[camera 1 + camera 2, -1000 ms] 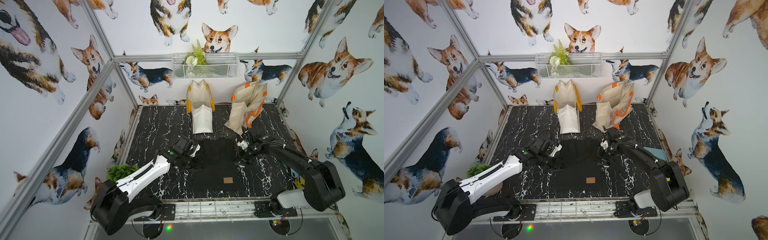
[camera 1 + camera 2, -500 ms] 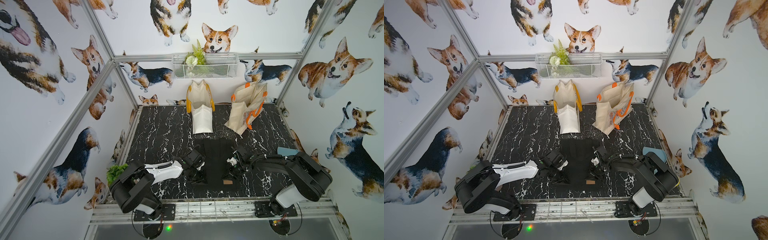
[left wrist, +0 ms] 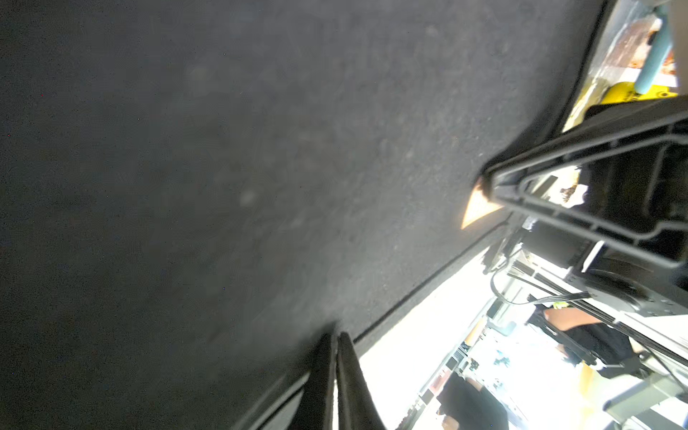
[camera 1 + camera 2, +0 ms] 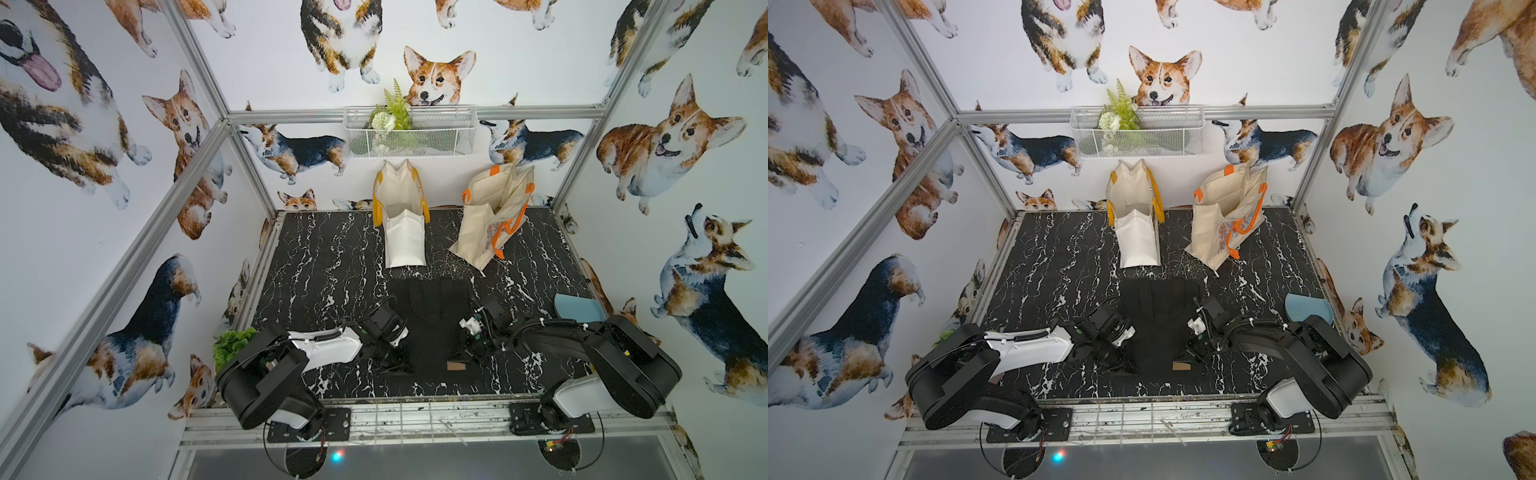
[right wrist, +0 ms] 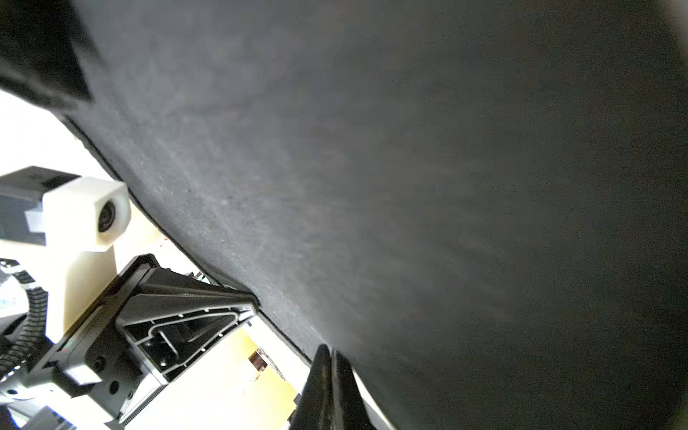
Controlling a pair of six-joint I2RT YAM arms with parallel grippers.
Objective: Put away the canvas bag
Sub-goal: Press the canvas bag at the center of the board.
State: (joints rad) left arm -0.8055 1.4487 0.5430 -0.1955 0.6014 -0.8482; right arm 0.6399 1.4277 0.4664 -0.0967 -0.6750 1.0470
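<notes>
The black canvas bag (image 4: 430, 316) (image 4: 1158, 316) lies along the middle of the dark marble table, with a small brown label (image 4: 456, 365) near its front end. My left gripper (image 4: 402, 363) (image 4: 1128, 365) is at the bag's front left corner, and my right gripper (image 4: 462, 355) (image 4: 1188, 355) is at its front right corner. In the left wrist view the left gripper (image 3: 337, 335) is shut on the hemmed edge of the dark cloth (image 3: 260, 167). In the right wrist view the right gripper (image 5: 330, 348) pinches the same hem of the bag (image 5: 409, 186).
Two cream tote bags stand at the back, one with yellow handles (image 4: 401, 216), one with orange handles (image 4: 494, 216). Above them a white wire basket (image 4: 409, 133) hangs on the wall. A blue plate (image 4: 579, 309) lies at the right edge and a green plant (image 4: 232, 345) at the left.
Both arms drew back from the bag's sides to its front end and both grippers closed on the cloth. The bag now looks about as wide as a second ago.
</notes>
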